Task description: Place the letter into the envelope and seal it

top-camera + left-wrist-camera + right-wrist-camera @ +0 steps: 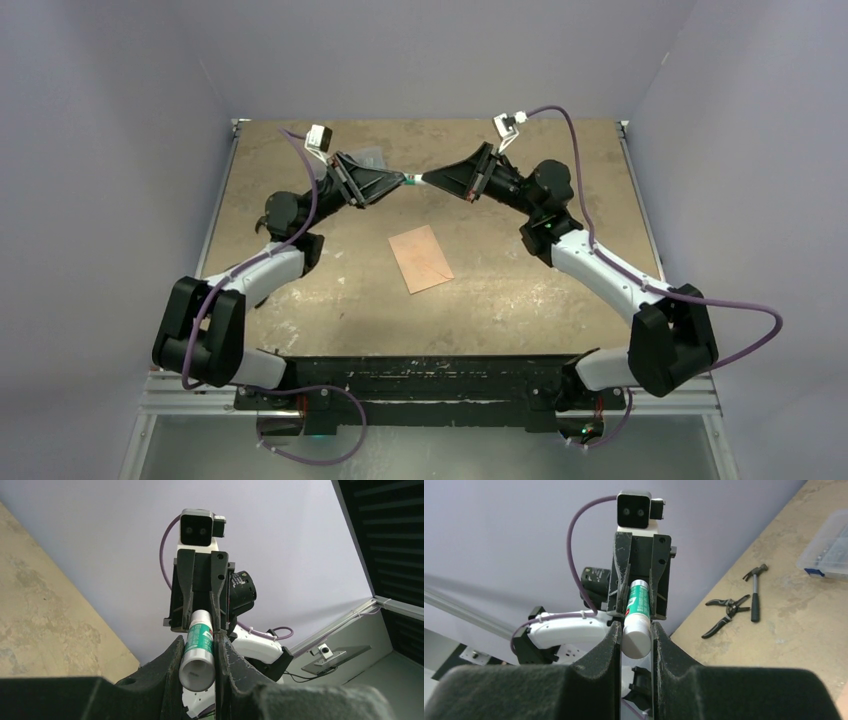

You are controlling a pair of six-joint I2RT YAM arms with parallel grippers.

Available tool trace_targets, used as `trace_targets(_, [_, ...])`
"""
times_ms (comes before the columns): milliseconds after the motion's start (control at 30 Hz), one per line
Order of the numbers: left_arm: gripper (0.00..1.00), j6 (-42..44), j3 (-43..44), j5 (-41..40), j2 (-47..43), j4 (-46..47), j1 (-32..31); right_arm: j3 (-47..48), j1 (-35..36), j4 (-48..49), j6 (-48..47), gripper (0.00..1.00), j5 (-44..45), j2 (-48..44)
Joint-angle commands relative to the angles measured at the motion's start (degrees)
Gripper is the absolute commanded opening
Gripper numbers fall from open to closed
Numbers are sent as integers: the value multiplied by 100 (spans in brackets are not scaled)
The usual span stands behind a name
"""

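Left gripper (401,180) and right gripper (424,181) each pinch an end of one glue stick (412,180) (green-labelled) above the desk's (300,300) far side.

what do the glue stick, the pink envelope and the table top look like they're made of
glue stick: smooth plastic tube, white with a printed green label; slightly glossy, with a moulded round end.
pink envelope: thin matte paper by the look; it lies flat with faint fold lines.
table top: probably wood or fibreboard, dull tan, mottled and stained; which one is hard to tell.
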Motion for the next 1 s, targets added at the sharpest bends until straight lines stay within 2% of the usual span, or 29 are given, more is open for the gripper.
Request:
trace_targets(0, [0,181,-51,-382,-222,765,-328,-73,336,401,540,0,-9,35])
trace_targets(233, [0,855,-53,-525,-267,450,-688,-58,612,619,929,0,284,228])
trace_targets(400, [0,1657,41,-505,-379,-399,-865,53,788,580,1006,0,335,432])
trace_targets(533, [0,1977,351,59,-239,-885,-918,216,961,513,855,0,80,660])
trace_targets(700, [0,2442,548,217,-370,-1803,-871,225,820,-403,305,1,-93,436])
trace_targets(800, [0,2413,481,31,-470,-2004,-778,15,632,-529,221,21,-3,203])
trace_targets(867, [0,2310,415,-83,-507,-2029,-671,-121,490,-531,201,28,30,59])
trace_targets(967, [0,2040,312,-19,-509,-1836,-430,-341,300,-500,211,49,20,-197])
